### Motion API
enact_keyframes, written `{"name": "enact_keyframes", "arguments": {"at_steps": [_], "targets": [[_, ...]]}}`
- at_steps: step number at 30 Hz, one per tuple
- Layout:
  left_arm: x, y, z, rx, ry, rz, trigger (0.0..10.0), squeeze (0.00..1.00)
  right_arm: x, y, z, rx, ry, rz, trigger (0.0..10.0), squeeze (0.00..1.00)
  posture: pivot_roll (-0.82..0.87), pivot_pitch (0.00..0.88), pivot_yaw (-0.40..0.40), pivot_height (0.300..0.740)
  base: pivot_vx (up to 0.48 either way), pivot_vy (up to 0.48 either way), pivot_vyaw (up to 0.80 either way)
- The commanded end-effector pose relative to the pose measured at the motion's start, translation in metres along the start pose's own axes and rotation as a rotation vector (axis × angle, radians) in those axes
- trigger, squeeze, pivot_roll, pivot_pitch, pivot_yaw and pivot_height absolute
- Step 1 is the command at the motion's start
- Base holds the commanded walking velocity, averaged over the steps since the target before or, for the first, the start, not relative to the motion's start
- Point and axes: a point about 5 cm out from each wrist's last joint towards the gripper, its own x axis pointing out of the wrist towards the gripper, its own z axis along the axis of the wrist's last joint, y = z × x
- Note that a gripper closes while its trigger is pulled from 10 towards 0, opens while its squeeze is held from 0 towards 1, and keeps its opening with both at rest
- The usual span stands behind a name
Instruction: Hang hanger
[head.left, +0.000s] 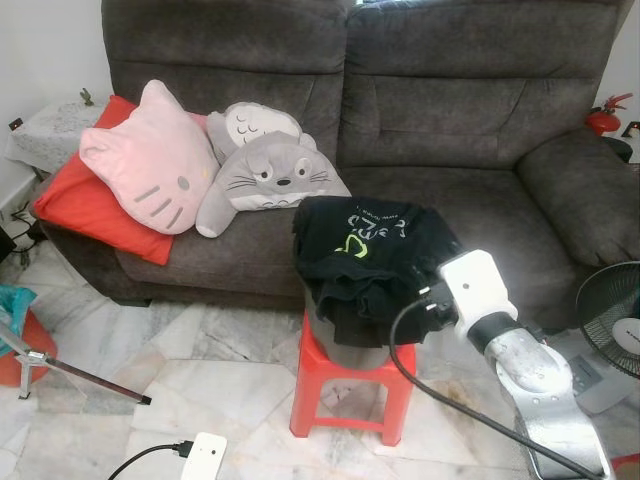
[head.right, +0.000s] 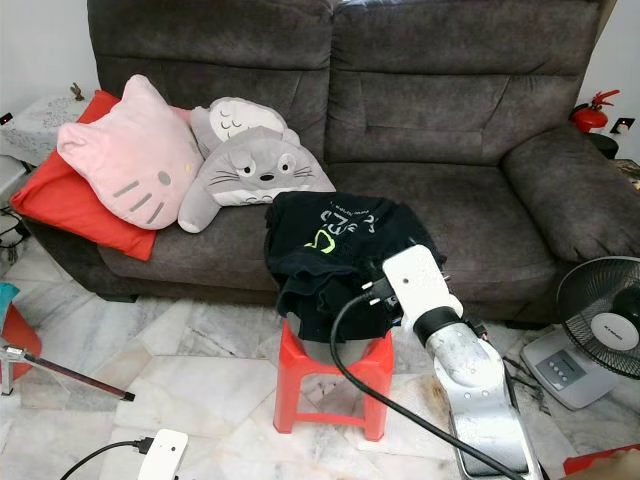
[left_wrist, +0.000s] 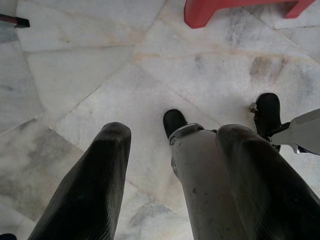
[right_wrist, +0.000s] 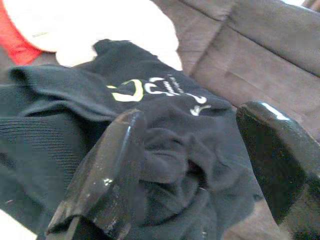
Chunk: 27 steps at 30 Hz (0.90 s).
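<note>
The right tool (right_wrist: 187, 165) hovers wide open and empty just above black clothes (head.left: 365, 250) heaped on a red stool (head.left: 350, 385) near the sofa (head.left: 450, 120); no hanger can be made out, so hanging seems barely begun.

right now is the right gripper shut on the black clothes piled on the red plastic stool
No, in the right wrist view the right gripper is open, its two fingers spread apart over the black clothes without clamping them.
</note>
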Motion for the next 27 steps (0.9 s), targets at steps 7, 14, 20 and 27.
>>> {"name": "enact_keyframes", "arguments": {"at_steps": [7, 14, 20, 27], "targets": [[0.000, 0.001, -0.001, 0.020, 0.013, -0.001, 10.0, 0.00, -0.007, 0.002, -0.004, -0.018, 0.044, 0.036, 10.0, 0.00, 0.01, 0.000, -0.004, 0.740, 0.000, 0.000, 0.00], [0.000, 0.001, -0.001, 0.019, 0.013, -0.001, 10.0, 0.00, -0.003, -0.006, -0.011, -0.016, 0.090, -0.005, 10.0, 0.00, 0.01, 0.000, -0.007, 0.740, 0.000, 0.000, 0.00], [0.000, 0.000, -0.001, 0.019, 0.014, -0.002, 10.0, 0.00, 0.001, -0.004, -0.010, -0.016, 0.083, 0.008, 10.0, 0.00, 0.01, 0.000, -0.008, 0.740, 0.000, 0.000, 0.00], [0.000, 0.000, -0.001, 0.018, 0.014, -0.002, 10.0, 0.00, 0.007, -0.001, -0.014, -0.020, 0.106, 0.064, 10.0, 0.00, 0.02, 0.000, -0.009, 0.740, 0.000, 0.000, 0.00]]}}
